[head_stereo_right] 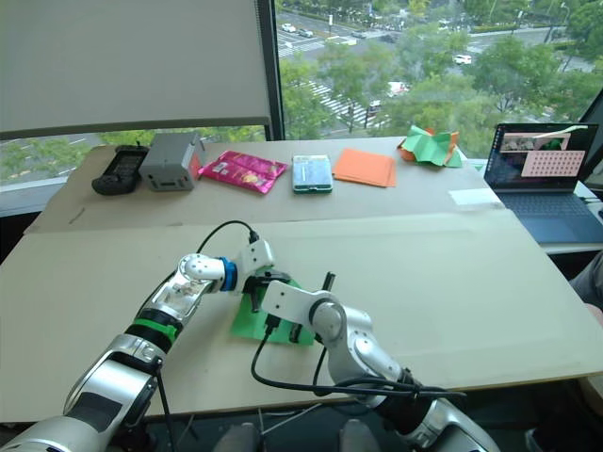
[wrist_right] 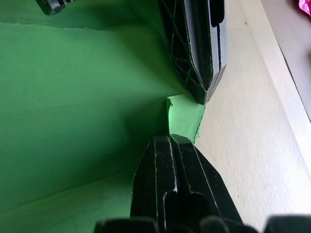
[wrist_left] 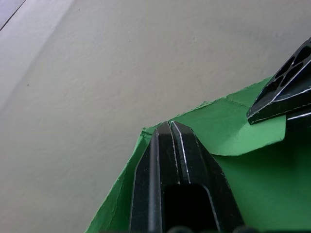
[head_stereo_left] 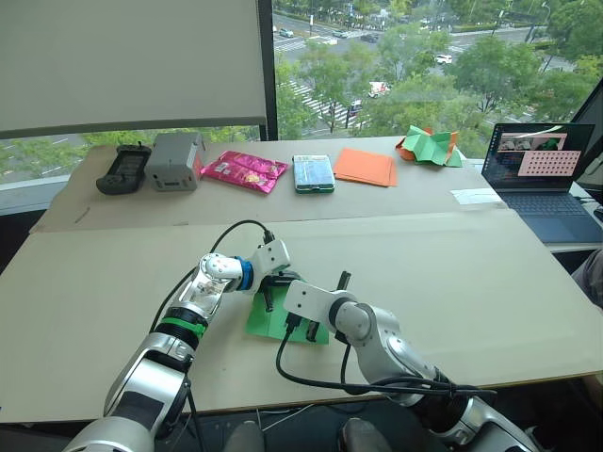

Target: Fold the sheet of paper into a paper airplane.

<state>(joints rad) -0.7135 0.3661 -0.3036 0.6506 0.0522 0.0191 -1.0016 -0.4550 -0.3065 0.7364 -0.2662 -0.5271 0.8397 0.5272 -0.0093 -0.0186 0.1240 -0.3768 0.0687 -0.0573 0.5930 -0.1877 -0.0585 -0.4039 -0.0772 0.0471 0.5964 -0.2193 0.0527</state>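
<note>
The sheet of paper [head_stereo_left: 261, 322], bright green and partly folded, lies flat on the tan table [head_stereo_left: 452, 282] near its front edge, under both grippers. My left gripper [wrist_left: 170, 123] is shut, with its tips pinching the sheet's torn edge. Close beside it, my right gripper [wrist_right: 170, 139] is shut at a small turned-up corner flap [wrist_right: 185, 115] of the sheet. The flap stands between the tips of both grippers. The arms hide much of the sheet in the head views. No paper airplane shape shows.
Along the far side lie a black handheld device [head_stereo_left: 122, 170], a grey box [head_stereo_left: 175, 161], a pink snack bag [head_stereo_left: 243, 171], a green packet [head_stereo_left: 313, 173], flat orange sheets [head_stereo_left: 366, 167] and a crumpled green-and-orange heap [head_stereo_left: 429, 146]. A laptop [head_stereo_left: 545, 184] stands open at the right.
</note>
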